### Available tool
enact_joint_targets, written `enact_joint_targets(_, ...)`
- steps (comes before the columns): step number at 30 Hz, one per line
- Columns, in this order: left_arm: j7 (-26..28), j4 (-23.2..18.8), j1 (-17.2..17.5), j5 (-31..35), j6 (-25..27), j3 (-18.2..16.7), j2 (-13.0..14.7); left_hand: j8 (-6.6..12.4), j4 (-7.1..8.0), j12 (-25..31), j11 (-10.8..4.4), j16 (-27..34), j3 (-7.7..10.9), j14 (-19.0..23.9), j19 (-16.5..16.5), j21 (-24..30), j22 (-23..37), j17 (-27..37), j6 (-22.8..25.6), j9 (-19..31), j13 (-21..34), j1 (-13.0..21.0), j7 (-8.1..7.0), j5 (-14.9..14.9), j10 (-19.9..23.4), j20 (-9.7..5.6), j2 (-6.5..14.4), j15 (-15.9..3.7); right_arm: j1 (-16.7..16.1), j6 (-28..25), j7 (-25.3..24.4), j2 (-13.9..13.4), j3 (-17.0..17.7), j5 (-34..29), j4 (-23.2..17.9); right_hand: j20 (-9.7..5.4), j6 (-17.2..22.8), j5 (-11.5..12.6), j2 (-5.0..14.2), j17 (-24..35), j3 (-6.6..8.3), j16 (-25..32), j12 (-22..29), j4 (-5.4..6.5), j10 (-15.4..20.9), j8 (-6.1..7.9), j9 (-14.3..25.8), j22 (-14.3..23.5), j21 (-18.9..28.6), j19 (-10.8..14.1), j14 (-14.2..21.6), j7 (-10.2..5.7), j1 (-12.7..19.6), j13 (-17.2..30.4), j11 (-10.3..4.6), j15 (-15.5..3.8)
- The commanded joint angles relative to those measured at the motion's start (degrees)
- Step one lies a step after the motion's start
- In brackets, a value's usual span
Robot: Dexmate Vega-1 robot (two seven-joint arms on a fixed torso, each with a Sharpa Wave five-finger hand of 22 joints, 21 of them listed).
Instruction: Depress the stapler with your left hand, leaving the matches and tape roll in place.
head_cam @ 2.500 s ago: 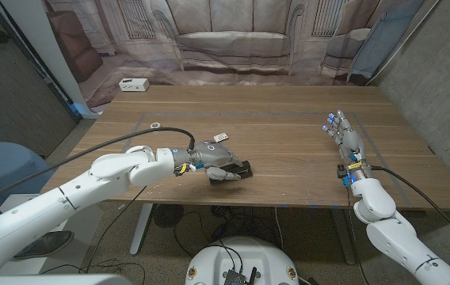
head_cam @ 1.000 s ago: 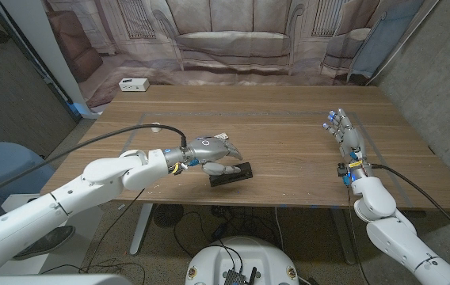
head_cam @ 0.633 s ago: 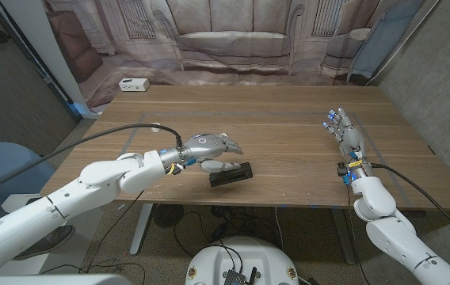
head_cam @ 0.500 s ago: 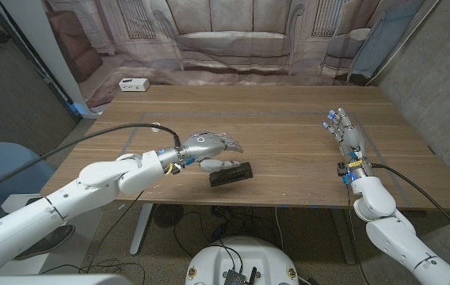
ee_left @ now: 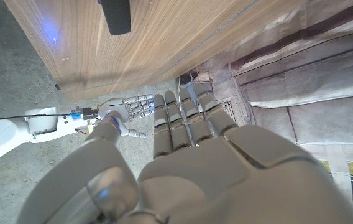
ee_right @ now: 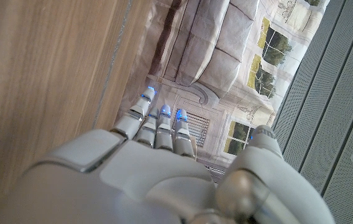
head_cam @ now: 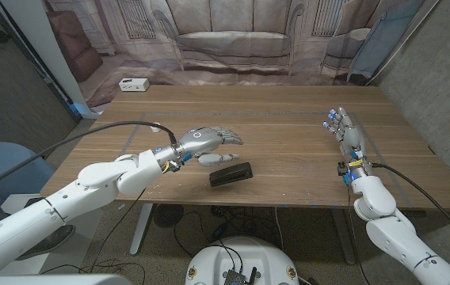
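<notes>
The black stapler (head_cam: 231,175) lies on the wooden table (head_cam: 288,119) near its front edge, a little left of centre, its long axis running roughly from 8 to 2 o'clock. The left hand (head_cam: 209,139) hovers above and just beyond it, at about 11 o'clock from the stapler, fingers extended and loosely spread, holding nothing and clear of the stapler's top. The left wrist view shows the same hand (ee_left: 189,143) with straight fingers apart, and the stapler (ee_left: 115,15) well away from the fingertips.

The right hand (head_cam: 346,136) waits by the table's right side, at 3 o'clock from the stapler and well apart from it, fingers straight and close together, empty; the right wrist view (ee_right: 158,130) agrees.

A small white box (head_cam: 134,84) sits at the far left corner, at about 10 o'clock. I cannot make out matches or a tape roll with confidence.

Judging by the lifted hand, the step in hand looks like either the release after a press or the approach to one. A next press would call for bringing the palm or fingers back over the stapler's top and pushing straight down, without sliding it
</notes>
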Motion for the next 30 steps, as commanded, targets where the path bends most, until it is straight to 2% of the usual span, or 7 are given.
enact_joint_targets(1,-1.2,0.2,0.0,-4.0,0.3,-0.9,-0.8,0.14,-0.10,0.2,0.18,0.1,0.61,0.0,0.6,0.3,0.1,0.0,-0.2,0.1,0.1,0.3,0.26,0.0,-0.1,-0.71,-0.1,0.23,0.8,-0.4,0.5,0.0,-0.1,0.7,0.7,-0.10,0.6,0.2,0.42,0.2,-0.03,0.2,-0.1,-0.30,0.3,-0.03,0.2,0.2,0.0,0.4,0.4,-0.07,0.1,0.3,-0.06,-0.16)
enact_joint_targets(7,-0.8,0.7,1.1,-8.5,0.1,-2.4,-1.3,0.21,-0.13,0.3,0.73,0.2,0.71,0.2,0.8,0.4,0.1,0.0,-0.1,0.1,0.1,0.2,0.29,-0.1,0.1,-0.78,-0.2,0.24,1.9,-0.4,1.2,0.5,-0.7,1.3,2.0,-0.13,0.6,0.2,0.43,0.2,-0.06,0.2,-0.1,-0.29,0.3,-0.04,0.2,0.2,0.0,0.4,0.4,-0.05,0.0,0.3,-0.09,-0.20)
enact_joint_targets(18,-2.3,2.6,1.8,-16.8,-1.4,-4.3,-2.3,0.33,-0.14,0.4,0.76,0.3,0.83,0.3,0.8,0.4,0.1,0.0,0.0,0.1,0.1,-0.1,0.60,-0.1,0.1,-0.60,-0.2,0.46,3.1,0.2,1.0,1.2,-1.6,0.8,3.5,-0.09,0.5,0.2,0.33,0.2,-0.13,0.1,-0.1,-0.34,0.3,-0.06,0.2,0.2,-0.1,0.4,0.4,-0.07,0.0,0.3,-0.05,-0.16)
enact_joint_targets(30,-3.5,3.3,2.2,-20.6,0.7,-5.7,-3.8,0.46,-0.05,0.6,1.11,0.4,0.93,0.5,0.9,0.4,0.1,0.1,0.3,0.1,0.1,-0.5,1.04,-0.1,0.4,-0.27,-0.3,0.69,4.9,1.0,2.0,1.7,-2.1,1.5,5.7,-0.09,0.5,0.2,0.04,0.2,-0.32,0.1,-0.1,-0.37,0.3,-0.08,0.2,0.2,-0.1,0.4,0.3,-0.09,-0.1,0.3,-0.10,-0.20)
